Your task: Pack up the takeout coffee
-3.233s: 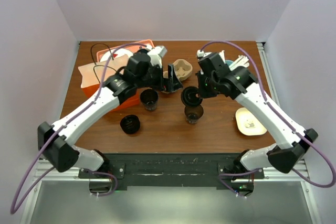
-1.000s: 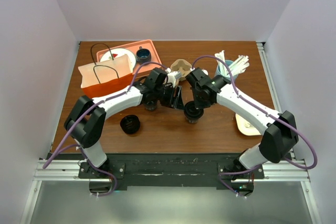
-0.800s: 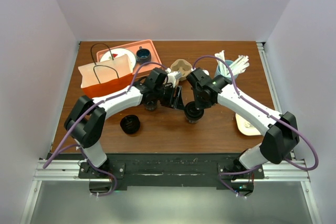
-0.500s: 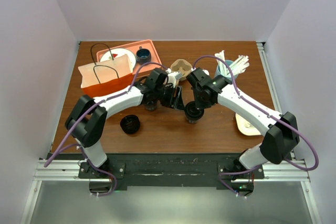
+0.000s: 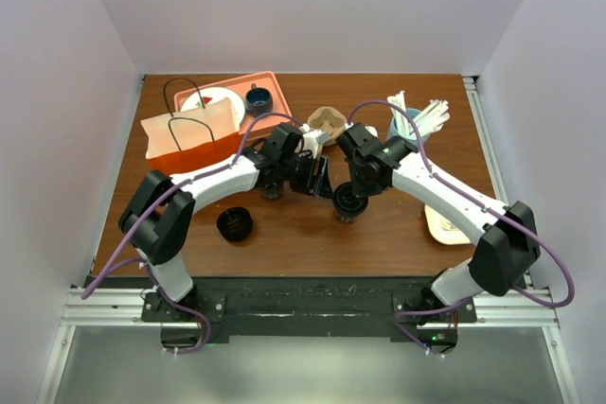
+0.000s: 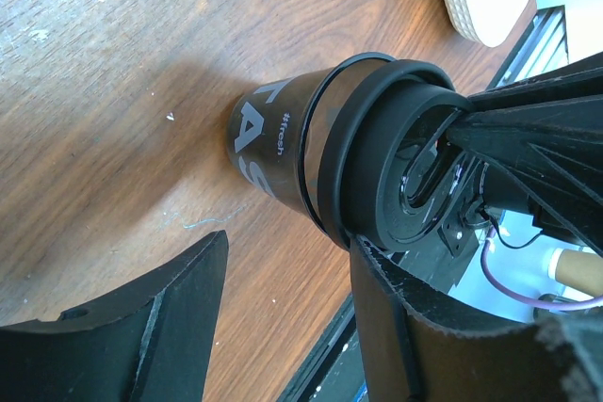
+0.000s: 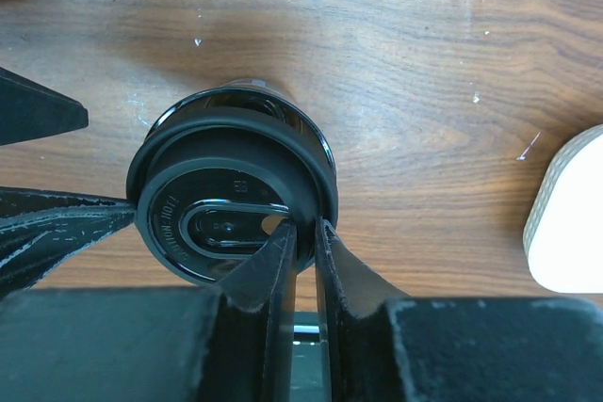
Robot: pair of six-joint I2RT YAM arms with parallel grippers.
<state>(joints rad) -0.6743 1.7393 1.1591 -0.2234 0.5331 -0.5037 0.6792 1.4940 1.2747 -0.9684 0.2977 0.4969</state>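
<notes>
The takeout coffee (image 5: 347, 203) stands upright mid-table, a dark cup (image 6: 268, 138) with a black sip lid (image 7: 231, 223) on top. My right gripper (image 7: 303, 233) comes down from above. Its jaws stand narrowly apart, pinching the lid's near rim, one finger inside the rim and one outside. My left gripper (image 6: 283, 270) is open just left of the cup, and its right finger (image 6: 377, 308) rests against the side of the lid. In the top view the left gripper (image 5: 317, 177) and right gripper (image 5: 348, 191) nearly meet over the cup.
A lidless dark cup (image 5: 270, 184) sits under the left arm, and a loose black lid (image 5: 235, 224) lies nearer the front. An orange paper bag (image 5: 189, 144), an orange tray (image 5: 270, 79), a pulp carrier (image 5: 327, 122), a cup of straws (image 5: 415, 120) and a white dish (image 5: 440, 219) surround them.
Earlier the right gripper held the lid above the open cup; now the lid sits on the cup. The left gripper came in beside it. Lately the right jaws have parted slightly.
</notes>
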